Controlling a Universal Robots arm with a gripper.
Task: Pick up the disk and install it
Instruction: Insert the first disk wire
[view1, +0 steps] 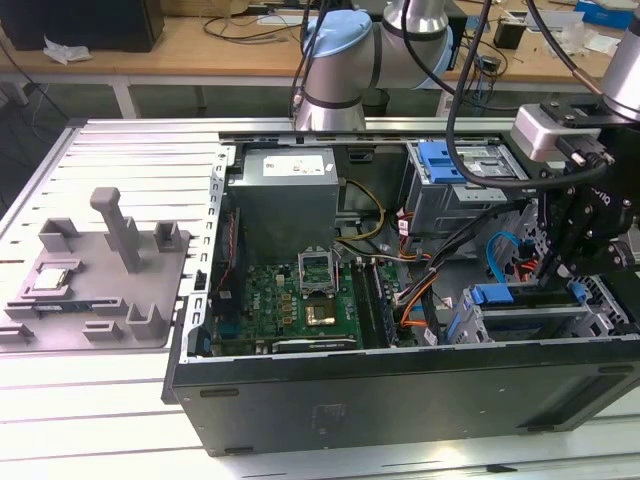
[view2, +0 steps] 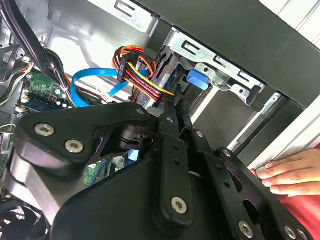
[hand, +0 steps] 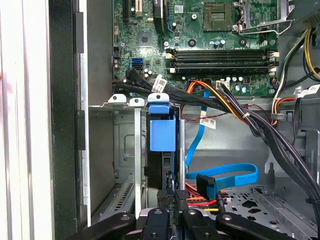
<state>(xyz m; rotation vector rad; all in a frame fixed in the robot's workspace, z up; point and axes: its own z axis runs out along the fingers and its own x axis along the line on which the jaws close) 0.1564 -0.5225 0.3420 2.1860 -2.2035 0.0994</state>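
Blue-framed disk (hand: 162, 131) upright in drive cage (hand: 125, 150), hand (hand: 173, 196) at its end

Arm (view1: 345, 75): silver tubes, light-blue joint caps (view1: 335, 35), black cables (view1: 458, 90). Tool (view2: 176, 112): matte black linkage plates (view2: 75, 135), silver screws (view2: 45, 129). Grey camera block (view1: 545, 128) at wrist.

One computer case (view1: 400, 390), one motherboard (view1: 290, 300), one disk (hand: 162, 135), one hand (view2: 295, 172), perhaps two blue cables (hand: 235, 174).
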